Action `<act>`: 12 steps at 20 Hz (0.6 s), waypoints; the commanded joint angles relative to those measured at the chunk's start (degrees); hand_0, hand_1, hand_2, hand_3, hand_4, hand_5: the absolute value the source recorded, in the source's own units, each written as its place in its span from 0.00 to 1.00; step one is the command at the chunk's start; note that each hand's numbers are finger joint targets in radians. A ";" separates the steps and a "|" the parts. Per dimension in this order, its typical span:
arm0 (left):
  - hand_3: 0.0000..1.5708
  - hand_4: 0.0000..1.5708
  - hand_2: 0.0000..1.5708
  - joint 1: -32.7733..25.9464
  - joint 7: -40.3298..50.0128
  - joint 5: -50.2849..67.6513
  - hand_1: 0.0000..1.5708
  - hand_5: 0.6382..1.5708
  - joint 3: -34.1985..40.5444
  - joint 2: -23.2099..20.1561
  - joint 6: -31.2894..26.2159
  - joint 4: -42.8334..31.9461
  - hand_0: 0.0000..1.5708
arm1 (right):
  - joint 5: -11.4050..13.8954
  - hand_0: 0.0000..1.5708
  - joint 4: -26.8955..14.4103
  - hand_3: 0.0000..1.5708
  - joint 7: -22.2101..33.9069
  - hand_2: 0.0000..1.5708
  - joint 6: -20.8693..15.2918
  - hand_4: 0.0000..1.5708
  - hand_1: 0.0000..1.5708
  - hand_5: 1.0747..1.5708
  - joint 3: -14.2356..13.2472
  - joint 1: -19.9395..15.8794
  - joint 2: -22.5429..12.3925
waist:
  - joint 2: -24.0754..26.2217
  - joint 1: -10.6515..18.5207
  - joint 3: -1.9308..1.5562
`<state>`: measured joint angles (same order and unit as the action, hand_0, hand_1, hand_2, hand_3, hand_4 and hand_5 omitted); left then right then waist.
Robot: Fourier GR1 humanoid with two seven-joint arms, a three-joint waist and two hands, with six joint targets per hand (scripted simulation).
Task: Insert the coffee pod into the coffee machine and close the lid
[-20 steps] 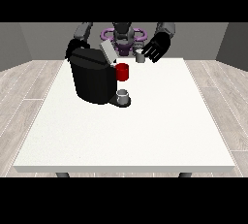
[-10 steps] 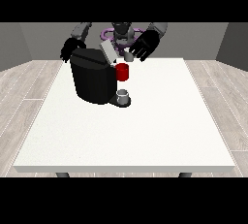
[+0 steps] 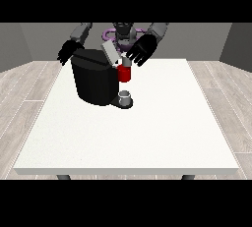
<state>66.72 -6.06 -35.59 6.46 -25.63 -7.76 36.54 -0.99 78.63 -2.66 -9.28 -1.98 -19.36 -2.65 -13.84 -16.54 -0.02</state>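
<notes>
A large white table (image 3: 147, 137) fills most of the front view, its top smooth and matte, a plain rectangle with dark legs just showing under the near edge; around it lies a floor of pale grey wood-look planks (image 3: 29, 88), and behind it stand plain grey walls (image 3: 206, 39). No brand, label or writing can be read anywhere. On the far left part of the table stands the coffee machine (image 3: 93, 81), a bulky black block with rounded sides and a dull finish, and its grey lid (image 3: 110, 53) is tilted up and open at the top right corner. A red, glossy cylindrical part (image 3: 125, 73) sticks out of the machine's front on the right, and below it a small grey cup (image 3: 125, 96) sits on the machine's dark base. Behind the machine the robot (image 3: 123, 32) shows grey arms and a purple ring at its torso. The hand at the view's right (image 3: 141, 50) hangs beside the raised lid, just above the red part, its black fingers holding the small grey coffee pod. The hand at the view's left (image 3: 69, 53) sits at the machine's back left corner with fingers relaxed and apart. The coffee pod itself can be made out
</notes>
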 commanded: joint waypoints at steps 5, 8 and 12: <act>0.77 0.32 0.82 1.33 0.75 -0.35 0.80 1.00 -0.03 0.92 -1.73 -1.06 0.80 | -0.14 0.00 1.08 0.00 3.21 0.00 -0.48 0.33 0.00 1.00 0.18 -0.96 0.15 | 0.83 -0.27 0.02; 0.75 0.31 0.80 2.42 -1.18 -0.92 0.75 1.00 0.33 -0.85 -0.56 -0.48 0.75 | -0.28 0.00 -0.23 0.00 -1.41 0.00 -0.72 0.33 0.00 1.00 -0.79 -1.31 0.51 | -3.09 0.07 0.01; 0.76 0.32 0.81 0.49 -0.81 -2.04 0.76 1.00 -0.76 1.93 1.29 -0.86 0.76 | -0.17 0.00 0.52 0.00 -0.22 0.00 -0.49 0.33 0.00 1.00 -0.25 -0.02 0.43 | -1.37 -0.43 0.01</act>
<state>66.64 -7.17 -36.83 5.94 -24.17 -7.16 36.26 -1.97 78.71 -2.68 -9.13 -2.99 -19.20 -2.72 -14.37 -16.34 -0.01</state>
